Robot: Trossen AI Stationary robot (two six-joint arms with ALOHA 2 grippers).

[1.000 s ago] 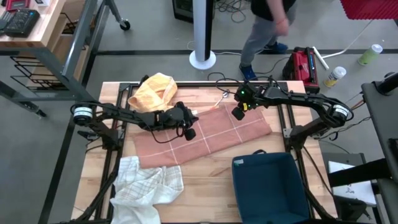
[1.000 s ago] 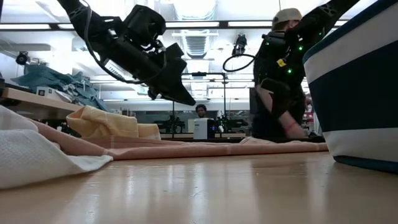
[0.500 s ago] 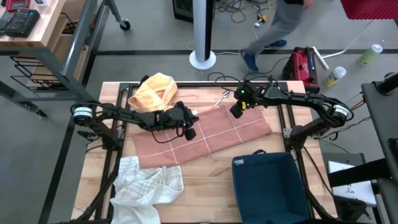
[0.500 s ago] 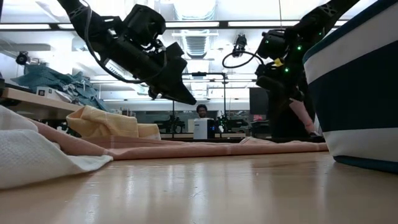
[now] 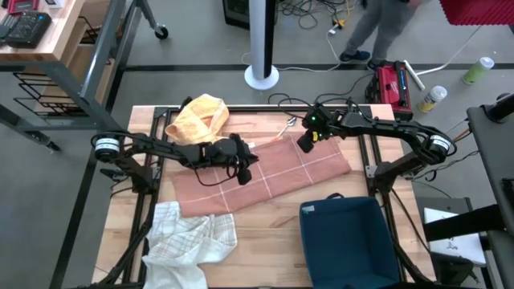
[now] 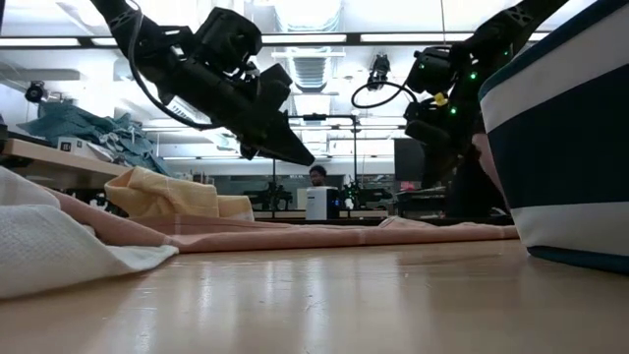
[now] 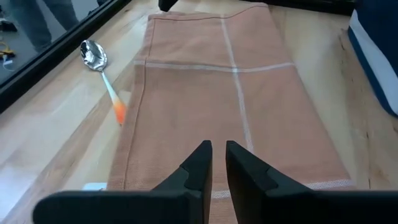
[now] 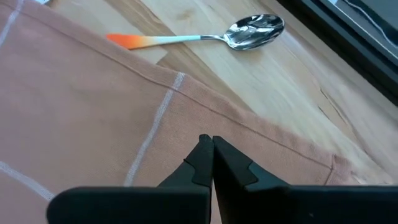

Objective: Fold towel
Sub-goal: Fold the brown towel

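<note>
Left claw (image 7: 218,155) slightly parted; right claw (image 8: 212,147) closed, both raised.

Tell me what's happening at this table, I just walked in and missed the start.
A two-armed robot is working on folding the pink towel, which lies flat mid-table. The left gripper hovers over the towel's middle, fingers slightly parted, holding nothing. The right gripper hangs shut above the towel's far edge, near a spoon. One lengthwise fold is already made.

pink towel (image 5: 265,172) flat mid-table, left gripper (image 5: 243,172) and right gripper (image 5: 306,144) over it, blue bin (image 5: 349,241) near
</note>
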